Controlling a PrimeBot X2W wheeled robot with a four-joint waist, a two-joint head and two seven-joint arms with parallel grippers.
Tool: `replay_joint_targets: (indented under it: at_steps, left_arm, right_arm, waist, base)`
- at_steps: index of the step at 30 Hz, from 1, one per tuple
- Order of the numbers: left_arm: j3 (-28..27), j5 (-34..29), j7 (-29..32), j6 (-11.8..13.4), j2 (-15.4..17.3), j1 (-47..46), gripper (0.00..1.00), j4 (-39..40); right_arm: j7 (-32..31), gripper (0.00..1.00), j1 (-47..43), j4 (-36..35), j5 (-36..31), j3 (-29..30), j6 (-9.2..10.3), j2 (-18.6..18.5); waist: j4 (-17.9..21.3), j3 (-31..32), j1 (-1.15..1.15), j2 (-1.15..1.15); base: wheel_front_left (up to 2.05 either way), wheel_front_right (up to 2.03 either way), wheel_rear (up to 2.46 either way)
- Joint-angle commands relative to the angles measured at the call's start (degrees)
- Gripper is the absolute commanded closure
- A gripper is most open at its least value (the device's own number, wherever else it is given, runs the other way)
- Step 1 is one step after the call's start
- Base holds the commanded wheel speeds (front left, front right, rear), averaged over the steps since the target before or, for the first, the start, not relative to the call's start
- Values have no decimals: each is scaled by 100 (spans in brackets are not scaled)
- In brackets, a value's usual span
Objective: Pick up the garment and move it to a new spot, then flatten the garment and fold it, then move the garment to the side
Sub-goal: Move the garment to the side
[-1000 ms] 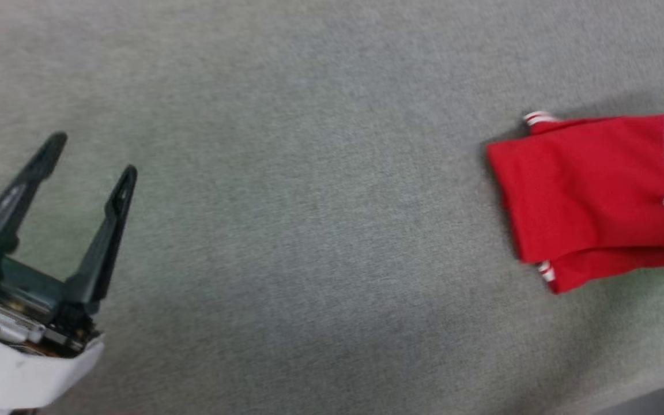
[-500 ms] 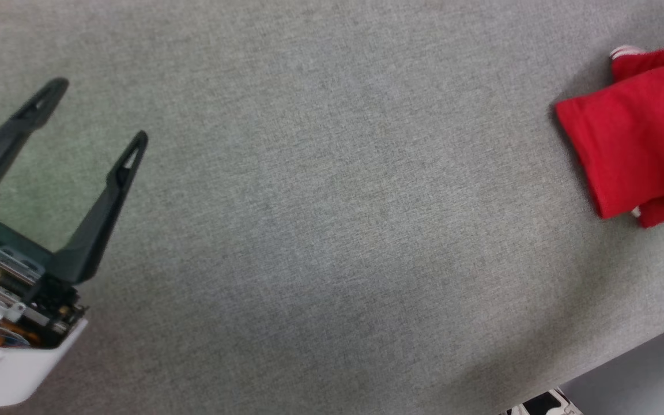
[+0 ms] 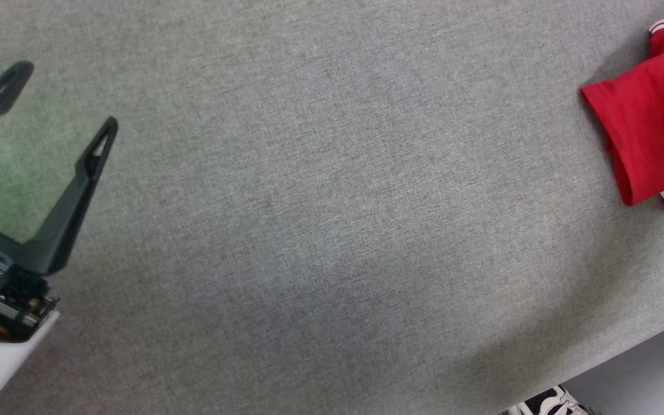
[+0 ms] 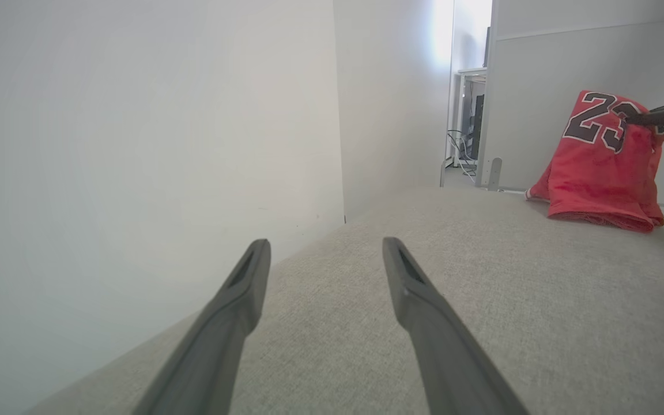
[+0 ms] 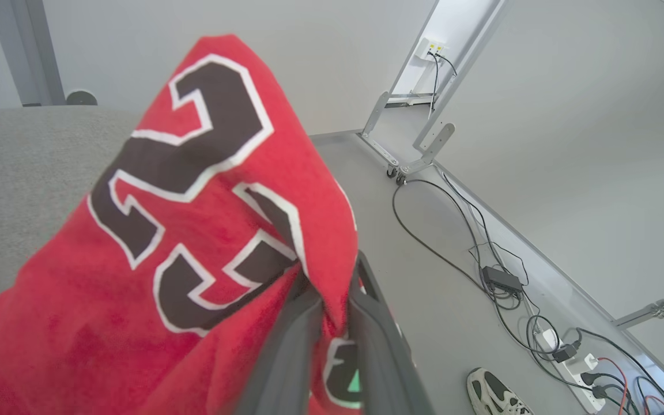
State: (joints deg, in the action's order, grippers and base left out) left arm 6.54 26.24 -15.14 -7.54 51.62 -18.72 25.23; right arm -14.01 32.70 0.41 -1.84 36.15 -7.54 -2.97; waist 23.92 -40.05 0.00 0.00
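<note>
Grey woven cloth covers the table (image 3: 332, 230), and at the table's right end the red garment (image 5: 153, 230) hangs half lifted, its lower folds resting on the table. The right gripper (image 5: 332, 274) is clamped on a bunch of fabric beside the printed number; the left gripper (image 3: 65, 97) hovers over the table's left end, fingers spread, empty. To carry it well, I'd raise until the hem clears the table, moving slowly so the pinch holds. No container is involved.

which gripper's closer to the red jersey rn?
Right. The right gripper is shut on the red jersey, holding part of it up; the left gripper is open, far off across the grey table.
</note>
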Motion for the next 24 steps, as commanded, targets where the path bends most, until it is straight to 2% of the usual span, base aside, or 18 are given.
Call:
replay_joint_targets:
  at_steps: [1,2,3,4,17,24]
  left_arm:
    - [-39,32,7,11,25,51,0,-16]
    - [-53,42,7,12,33,72,0,-30]
    - [-67,48,7,11,44,88,0,-34]
    - [-78,54,7,11,48,100,0,-37]
    - [-103,111,7,11,-75,109,0,-241]
    - [24,97,7,12,-602,211,0,-775]
  right_arm:
    - [88,68,100,85,-63,33,12,13]
    - [132,52,109,125,-121,34,12,13]
    - [164,16,121,179,-133,35,12,13]
    - [197,0,145,233,-141,36,12,14]
    - [302,0,256,688,-439,-161,12,13]
    - [494,0,70,915,-404,-707,12,15]
  waist:
    - [-6,-22,0,0]
    - [-8,-30,0,0]
    - [-9,-38,0,0]
    - [-11,-43,0,0]
    - [-162,97,0,0]
    - [-495,554,0,0]
  base:
    - [0,0,0]
    - [0,0,0]
    - [0,0,0]
    - [0,0,0]
    - [0,0,0]
    - [0,0,0]
